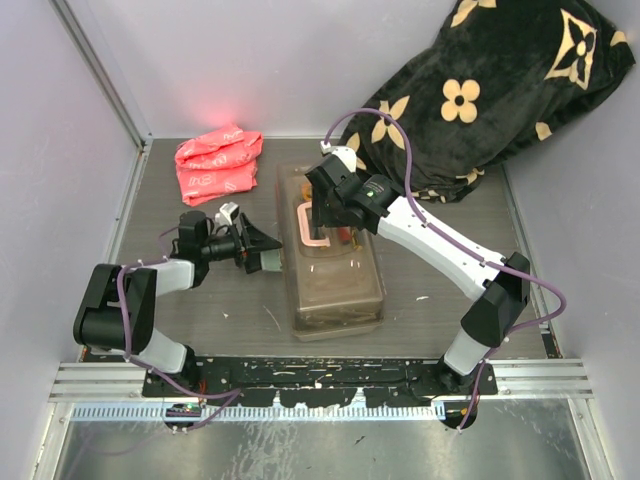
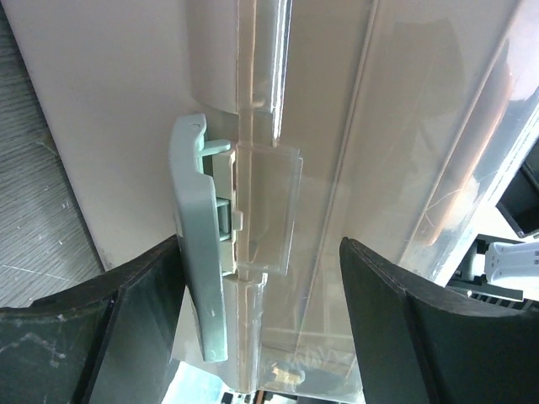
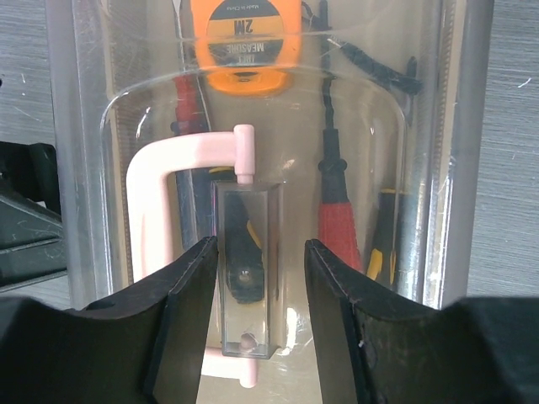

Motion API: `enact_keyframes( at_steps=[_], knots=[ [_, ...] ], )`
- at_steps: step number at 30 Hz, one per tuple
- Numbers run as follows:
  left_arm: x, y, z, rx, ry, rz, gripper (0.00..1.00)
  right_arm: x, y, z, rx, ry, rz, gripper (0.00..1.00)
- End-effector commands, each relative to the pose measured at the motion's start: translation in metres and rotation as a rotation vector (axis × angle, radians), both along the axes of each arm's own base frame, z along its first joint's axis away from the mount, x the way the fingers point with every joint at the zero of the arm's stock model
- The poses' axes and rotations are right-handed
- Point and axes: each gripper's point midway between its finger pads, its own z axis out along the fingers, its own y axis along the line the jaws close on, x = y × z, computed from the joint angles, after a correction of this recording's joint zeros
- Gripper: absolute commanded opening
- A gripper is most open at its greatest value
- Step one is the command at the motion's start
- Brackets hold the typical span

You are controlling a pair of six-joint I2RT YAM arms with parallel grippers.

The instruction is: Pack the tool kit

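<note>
You are dealing with a rigid, slick-walled toolbox sitting mid-table, likely heavy with tools. The left tool is gaping, released, around the side latch. The right tool is straddling the clear block beside the handle, your best hold; whether it is clenching, I cannot tell.

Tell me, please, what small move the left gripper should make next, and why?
Probably press the latch flat against the toolbox with the left gripper: the lid is down over the tools, the open jaws straddle the latch, and it seems not snapped home.
</note>
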Motion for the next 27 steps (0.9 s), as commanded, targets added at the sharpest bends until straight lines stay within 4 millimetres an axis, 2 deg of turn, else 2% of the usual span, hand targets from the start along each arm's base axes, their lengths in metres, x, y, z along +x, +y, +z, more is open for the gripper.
enact_keyframes(
  at_steps=[1, 6, 15, 22, 27],
  knots=[
    [-0.007, -0.013, 0.024, -0.047, -0.094, -0.084, 0.73, -0.024, -0.011, -0.044, -0.097, 0.167, 0.030, 0.51],
    [-0.002, -0.015, 0.038, -0.074, -0.114, -0.089, 0.73, -0.026, -0.013, -0.044, -0.098, 0.170, 0.028, 0.50],
    [-0.007, -0.015, 0.063, -0.091, -0.167, -0.091, 0.72, -0.025, -0.012, -0.046, -0.100, 0.171, 0.034, 0.49],
    [-0.016, -0.013, 0.071, -0.095, -0.177, -0.096, 0.69, -0.025, -0.011, -0.047, -0.101, 0.174, 0.037, 0.48],
    [-0.018, -0.013, 0.067, -0.091, -0.171, -0.099, 0.70, -0.025, -0.011, -0.048, -0.100, 0.177, 0.036, 0.48]
  ],
)
